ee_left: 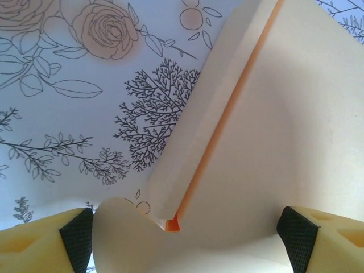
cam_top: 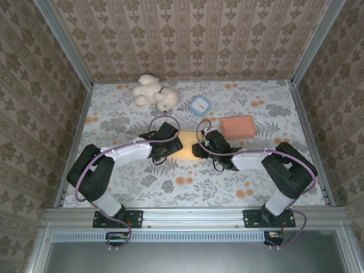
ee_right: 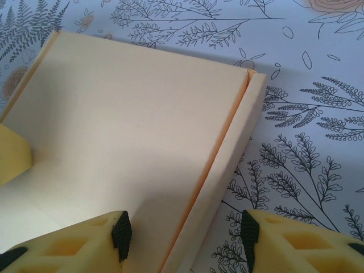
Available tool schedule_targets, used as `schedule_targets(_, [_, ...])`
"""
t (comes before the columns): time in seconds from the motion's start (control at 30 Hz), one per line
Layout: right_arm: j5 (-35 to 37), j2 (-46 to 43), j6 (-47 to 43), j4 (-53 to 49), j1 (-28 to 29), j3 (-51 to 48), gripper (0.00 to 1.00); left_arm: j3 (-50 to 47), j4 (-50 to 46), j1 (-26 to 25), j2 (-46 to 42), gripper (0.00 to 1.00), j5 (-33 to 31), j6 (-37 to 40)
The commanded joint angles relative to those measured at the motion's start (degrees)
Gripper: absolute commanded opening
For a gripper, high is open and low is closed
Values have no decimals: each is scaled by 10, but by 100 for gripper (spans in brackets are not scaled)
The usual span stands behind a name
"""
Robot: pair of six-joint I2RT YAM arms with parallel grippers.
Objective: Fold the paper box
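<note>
The paper box [cam_top: 186, 140] is a cream sheet lying mostly flat on the floral tablecloth between my two grippers. In the left wrist view the paper box [ee_left: 284, 131] has a long side flap [ee_left: 199, 125] folded up, with orange showing along the crease. My left gripper [ee_left: 186, 239] is open, its pads wide apart over the sheet's near end and a rounded tab. My left gripper [cam_top: 165, 145] sits at the sheet's left edge. In the right wrist view the box [ee_right: 125, 125] has a narrow edge flap [ee_right: 239, 142]. My right gripper [ee_right: 185, 234] is open and straddles that flap without touching it. My right gripper [cam_top: 201, 149] is at the sheet's right edge.
A white plush toy [cam_top: 153, 92] lies at the back, with a small blue-rimmed container [cam_top: 199, 105] beside it. A salmon-coloured box [cam_top: 238, 126] stands to the right, just behind my right arm. Patterned walls close off the table [cam_top: 273, 187] on three sides.
</note>
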Motion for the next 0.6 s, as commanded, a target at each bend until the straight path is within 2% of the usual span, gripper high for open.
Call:
schedule_targets(0.0, [-6,20,0,-48,-4,-1,56,14,11,-3,3,86,18,0])
schedule_targets(0.17, [-9,21,3,-45,-3,-1,56,29,-3,-9,13,84,7,1])
schedule_targets(0.57, [-12,27,7,-45,-4,3,56,39,17,-23,41,83,51,-26])
